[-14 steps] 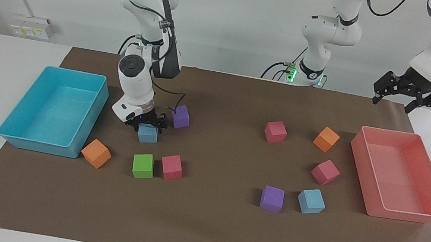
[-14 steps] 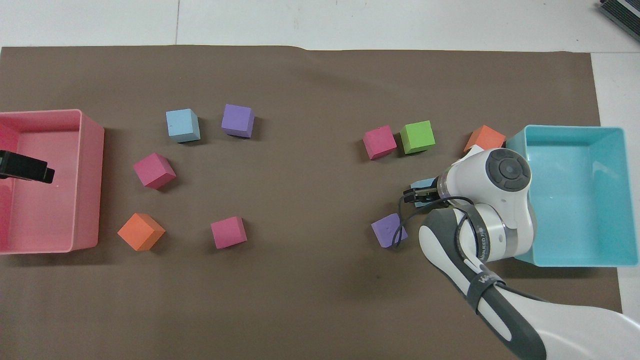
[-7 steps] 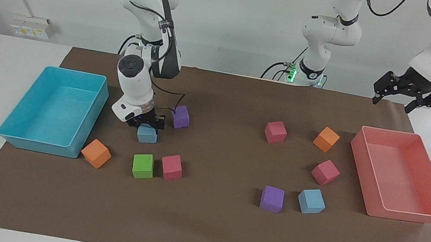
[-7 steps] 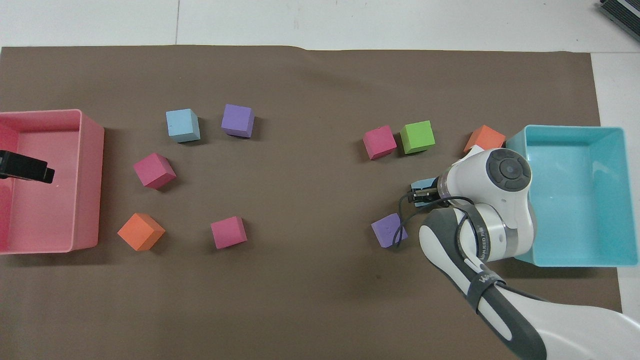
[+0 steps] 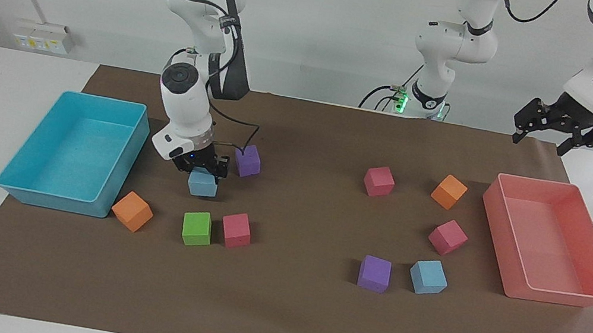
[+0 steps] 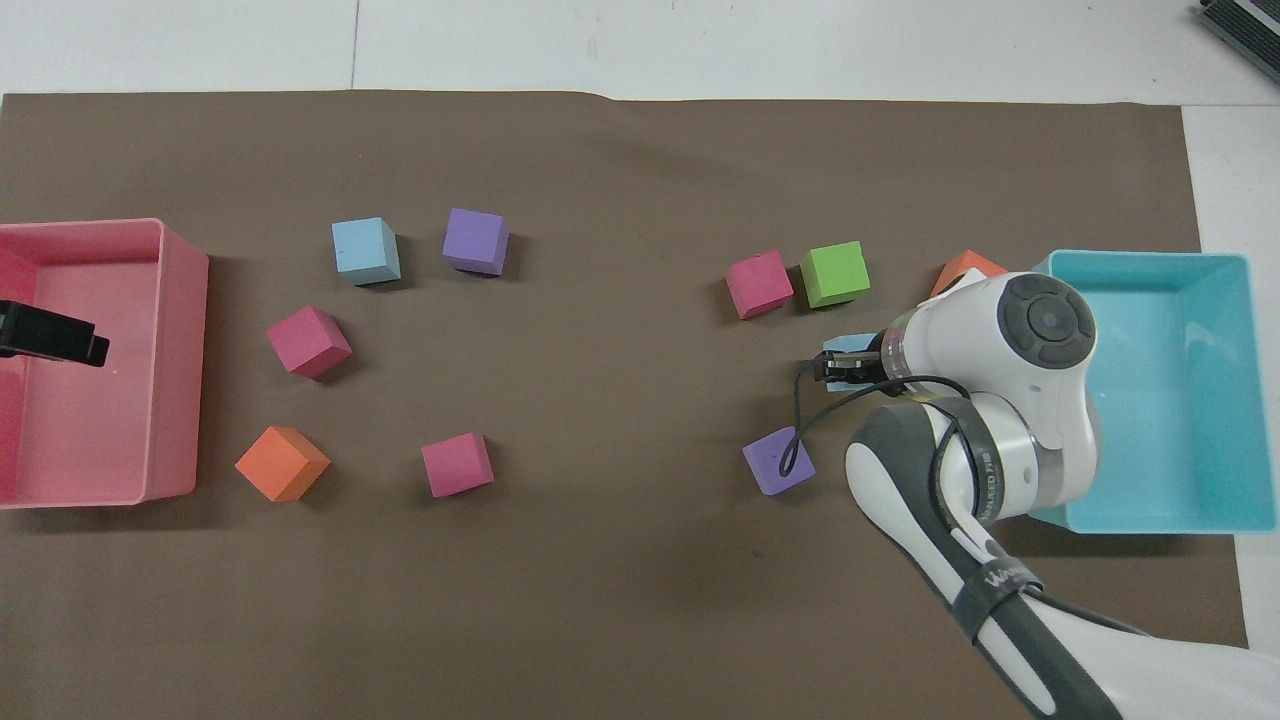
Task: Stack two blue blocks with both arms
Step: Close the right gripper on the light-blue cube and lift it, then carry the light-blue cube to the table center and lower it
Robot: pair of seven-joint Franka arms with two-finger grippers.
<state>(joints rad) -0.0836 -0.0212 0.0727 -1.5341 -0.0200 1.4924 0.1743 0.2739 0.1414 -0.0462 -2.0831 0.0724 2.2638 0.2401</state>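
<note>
My right gripper (image 5: 204,173) is shut on one blue block (image 5: 202,184), holding it just above the mat between the turquoise tray and a purple cube (image 5: 247,160). From overhead the arm covers most of this block (image 6: 848,345), and only its edge shows by the right gripper (image 6: 843,367). The other blue block (image 5: 428,276) (image 6: 365,251) sits on the mat beside a second purple cube (image 5: 374,273), toward the left arm's end. My left gripper (image 5: 539,142) (image 6: 52,336) waits open and empty, raised over the pink tray.
The turquoise tray (image 5: 49,202) stands at the right arm's end and the pink tray (image 5: 558,296) at the left arm's end. An orange cube (image 5: 132,211), a green cube (image 5: 197,228) and a magenta cube (image 5: 236,230) lie near the held block. More cubes surround the other blue block.
My right gripper closed on the blue block, and the arm then rose a little with it. The left arm has not moved.
</note>
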